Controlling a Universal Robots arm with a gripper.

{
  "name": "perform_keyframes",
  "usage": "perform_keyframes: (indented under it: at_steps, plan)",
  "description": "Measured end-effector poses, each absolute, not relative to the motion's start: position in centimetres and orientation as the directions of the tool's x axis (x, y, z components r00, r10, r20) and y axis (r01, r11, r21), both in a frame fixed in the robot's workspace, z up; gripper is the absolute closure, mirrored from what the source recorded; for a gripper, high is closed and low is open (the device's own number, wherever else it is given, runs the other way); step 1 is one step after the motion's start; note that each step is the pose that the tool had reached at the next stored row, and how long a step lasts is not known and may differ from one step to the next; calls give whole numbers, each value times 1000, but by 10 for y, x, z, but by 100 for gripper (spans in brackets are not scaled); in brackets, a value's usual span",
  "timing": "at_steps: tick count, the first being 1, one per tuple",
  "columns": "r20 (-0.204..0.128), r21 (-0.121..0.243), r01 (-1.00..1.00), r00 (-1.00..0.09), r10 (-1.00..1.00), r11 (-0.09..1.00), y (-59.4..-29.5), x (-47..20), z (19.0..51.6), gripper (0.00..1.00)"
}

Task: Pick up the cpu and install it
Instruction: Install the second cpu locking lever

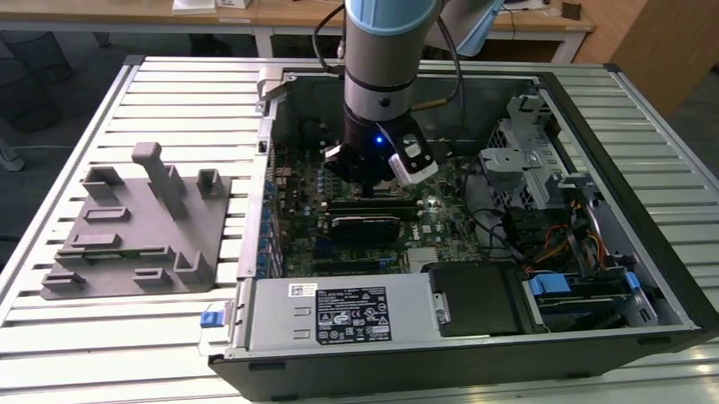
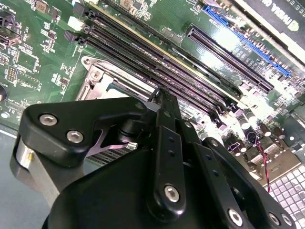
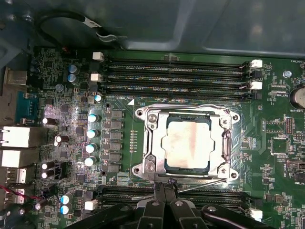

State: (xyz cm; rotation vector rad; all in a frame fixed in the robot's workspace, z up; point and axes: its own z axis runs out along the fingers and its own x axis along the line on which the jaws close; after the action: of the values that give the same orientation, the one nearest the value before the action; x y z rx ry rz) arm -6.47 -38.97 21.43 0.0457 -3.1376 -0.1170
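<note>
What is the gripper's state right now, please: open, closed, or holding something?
Gripper: shut, holding nothing visible, at the socket's edge; the cpu sits in the socket.

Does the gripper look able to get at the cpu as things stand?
Probably yes. In the first wrist view the cpu lies face up in the socket frame with nothing over it, and the gripper sits just beside the frame's edge.

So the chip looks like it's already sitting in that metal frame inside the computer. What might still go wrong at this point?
Two risks, both guesses:
1. The cpu lies inside the socket frame; seated slightly crooked, it may not sit properly.
2. The end effector hangs close over the memory slots, so a careless move might knock the board.
</note>
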Motion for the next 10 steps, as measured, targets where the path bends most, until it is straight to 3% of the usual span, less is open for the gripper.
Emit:
perform_keyframes:
  at_steps: [10]
  plan:
    - [1,91,-29,-1000,-29,995,-390,-65,214,89]
